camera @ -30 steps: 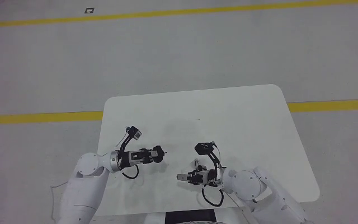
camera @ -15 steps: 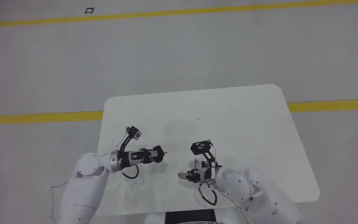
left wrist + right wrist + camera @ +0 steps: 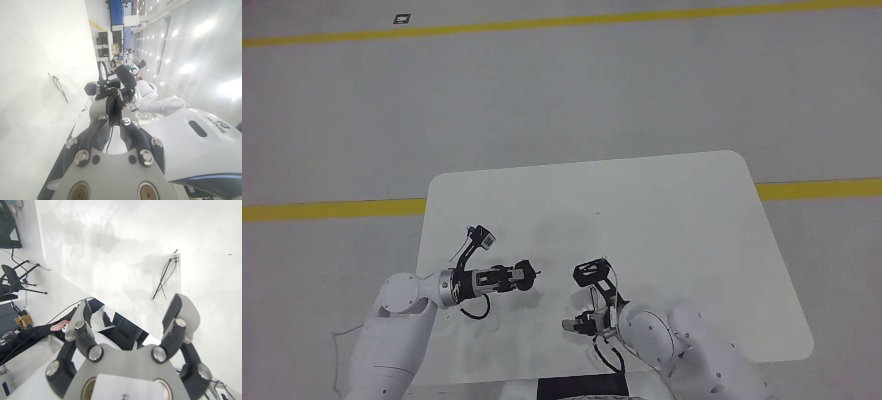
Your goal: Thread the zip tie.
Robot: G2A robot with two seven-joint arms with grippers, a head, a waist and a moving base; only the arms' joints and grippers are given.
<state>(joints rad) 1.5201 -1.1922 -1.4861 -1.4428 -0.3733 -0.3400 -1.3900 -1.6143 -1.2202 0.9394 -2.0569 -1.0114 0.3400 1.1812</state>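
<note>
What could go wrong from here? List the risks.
1. The left tool pinches only a thin black strand; it may slip or twist during threading.
2. The zip ties lie crossed in a clear tray; the open right tool could snag two.

i see a white table on a grey floor. two yellow lines cross the floor, with a small black marker just beyond the far one. a black chair stands off the table's edge.
</note>
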